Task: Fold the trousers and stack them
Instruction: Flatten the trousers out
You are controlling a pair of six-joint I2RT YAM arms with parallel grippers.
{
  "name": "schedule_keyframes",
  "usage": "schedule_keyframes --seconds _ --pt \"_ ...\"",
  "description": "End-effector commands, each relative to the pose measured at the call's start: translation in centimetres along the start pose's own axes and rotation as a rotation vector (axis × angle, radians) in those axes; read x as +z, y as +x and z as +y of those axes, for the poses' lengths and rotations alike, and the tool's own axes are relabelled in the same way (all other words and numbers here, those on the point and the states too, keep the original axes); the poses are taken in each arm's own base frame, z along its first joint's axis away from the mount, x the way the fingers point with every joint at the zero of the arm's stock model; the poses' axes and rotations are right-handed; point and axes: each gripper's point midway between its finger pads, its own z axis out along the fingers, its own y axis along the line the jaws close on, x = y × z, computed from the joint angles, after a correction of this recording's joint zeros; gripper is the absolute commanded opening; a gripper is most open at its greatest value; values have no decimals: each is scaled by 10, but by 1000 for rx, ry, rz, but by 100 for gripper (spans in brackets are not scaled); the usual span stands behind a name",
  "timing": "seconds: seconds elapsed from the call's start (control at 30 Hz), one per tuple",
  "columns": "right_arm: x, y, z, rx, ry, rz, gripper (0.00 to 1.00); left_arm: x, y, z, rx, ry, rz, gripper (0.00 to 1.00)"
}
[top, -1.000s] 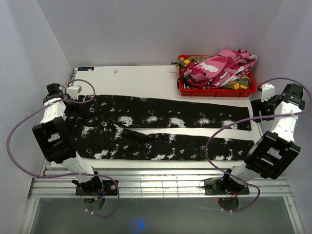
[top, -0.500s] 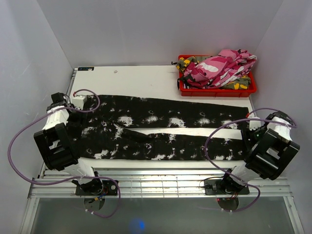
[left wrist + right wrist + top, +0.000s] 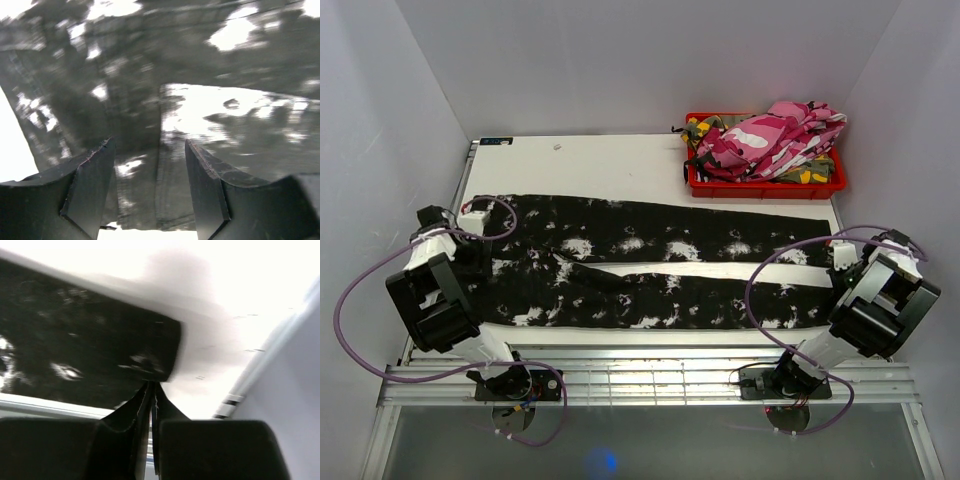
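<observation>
left gripper (image 3: 147,146) spread over the waist of the black trousers (image 3: 650,240); right gripper (image 3: 151,384) closed at a leg hem, hold unconfirmed; risk: hem slips, fold skews.

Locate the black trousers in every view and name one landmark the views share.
Top external: trousers spread across the table's middle, waist at the left.
Left wrist: trousers fill most of the frame.
Right wrist: trousers, one leg end only, left of centre.
Shared landmark: the white table.
</observation>
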Motion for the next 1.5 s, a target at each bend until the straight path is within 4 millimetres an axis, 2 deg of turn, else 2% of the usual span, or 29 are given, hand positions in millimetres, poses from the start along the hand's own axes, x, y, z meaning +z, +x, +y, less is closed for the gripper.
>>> schedule_keyframes --seconds 0.0,0.07,0.17,0.2,0.23,0.27,0.3,0.33,0.4,0.6,0.63,0.7,0.73,0.8,0.83,0.87,0.9,0.97,1.0,1.1,1.13,1.2,1.23,1.27,1.37,1.43,1.47 --pt "-35 -25 -40 -65 151 -92 8 0 8 18 -10 -30 -7 68" --pt "-48 -32 -39 -87 154 -132 8 2 14 24 -28 -31 2 68" --pt "-62 -32 -30 -102 138 -152 8 4 19 25 -33 -20 8 68" --pt "-59 -26 -22 -97 114 -136 16 5 20 24 -34 -16 9 68" --pt "-57 -23 -18 -92 96 -127 47 5 20 22 -36 -7 5 68" --pt "-54 -20 -13 -68 80 -120 57 5 20 21 -36 -3 2 68" --pt "-50 -16 -10 -51 63 -111 76 5 20 19 -35 2 0 68" --pt "-43 -11 -4 -36 39 -96 85 5 19 18 -38 5 -2 68" --pt "-31 -9 2 9 2 -86 90 5 19 18 -43 8 -5 68" --pt "1 -20 2 112 -97 -94 87 5 17 19 -46 9 -12 68" --pt "3 -21 4 138 -116 -94 81 7 19 17 -48 14 -6 68" --pt "5 -23 14 153 -188 -94 67 7 20 16 -53 17 -7 68" --pt "5 -22 17 154 -206 -88 45 8 20 16 -55 18 -5 68" --pt "-6 -22 24 150 -248 -104 21 9 23 14 -63 21 0 67" --pt "-12 -25 20 140 -238 -118 8 10 24 14 -63 20 2 67" --pt "-21 -33 17 126 -233 -156 8 11 24 15 -64 16 2 66" --pt "-44 -46 6 98 -193 -206 8 12 26 14 -69 16 4 65" --pt "-69 -61 -3 35 -158 -274 8 15 30 15 -80 16 19 63" --pt "-89 -67 -6 0 -127 -301 8 16 30 16 -88 14 22 61" --pt "-103 -58 -12 -111 -30 -285 8 18 32 23 -108 8 32 54" --pt "-89 -48 -13 -131 -8 -261 8 19 33 25 -113 4 34 52" --pt "-77 -30 -18 -180 64 -204 8 21 37 28 -129 7 44 45" --pt "-54 -14 -6 -174 31 -160 8 22 39 30 -137 8 47 43" --pt "-45 -11 -13 -180 67 -148 8 22 39 29 -139 17 48 42" --pt "-15 8 -9 -158 45 -78 18 22 40 26 -134 40 60 43" --pt "-5 15 -14 -145 51 -35 37 16 36 23 -113 56 42 49" --pt "-7 15 -22 -141 73 -27 46 11 37 20 -84 73 40 53"
